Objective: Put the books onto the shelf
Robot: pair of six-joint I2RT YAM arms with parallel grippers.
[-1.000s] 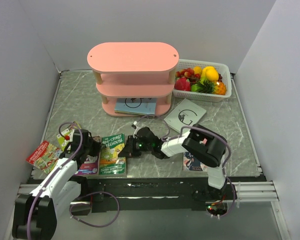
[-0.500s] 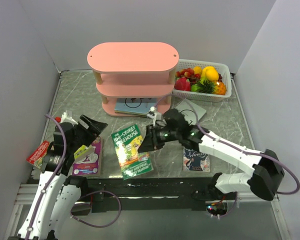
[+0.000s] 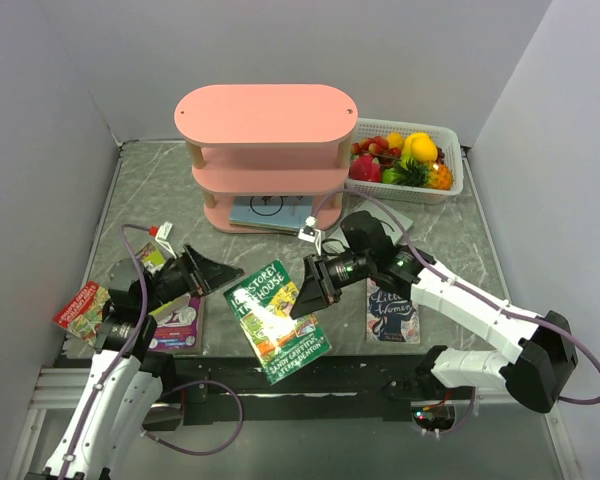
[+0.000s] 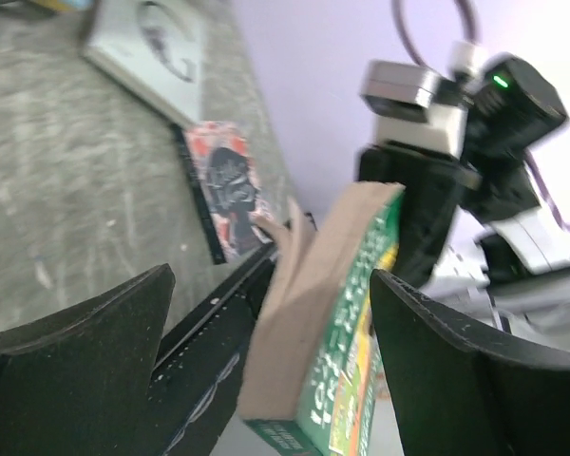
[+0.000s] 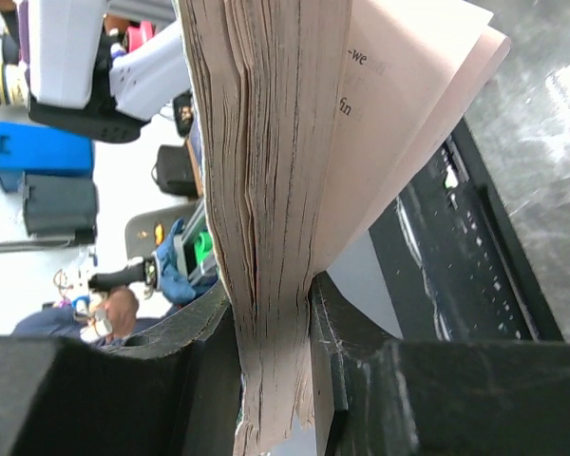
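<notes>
The green "Treehouse" book [image 3: 280, 320] hangs tilted above the table's front edge, and my right gripper [image 3: 315, 285] is shut on the middle of its right edge. In the right wrist view the jaws of that gripper [image 5: 271, 309] pinch the book's page block [image 5: 266, 171]. My left gripper [image 3: 218, 272] stands open just left of the book, apart from it. In the left wrist view the book [image 4: 332, 332] shows between the spread fingers [image 4: 95, 351]. The pink shelf [image 3: 265, 115] stands at the back with a light blue book [image 3: 270, 211] on its bottom board. "Little Women" [image 3: 392, 312] lies front right.
A purple book [image 3: 175, 325], a red one [image 3: 80, 308] and a lime green one [image 3: 152, 258] lie at the front left under my left arm. A grey-white book [image 3: 395, 217] lies partly under my right arm. The white fruit basket [image 3: 410, 124] sits right of the shelf.
My left gripper opened and rose. My right gripper lifted the book off the table and swung it toward the front edge.
</notes>
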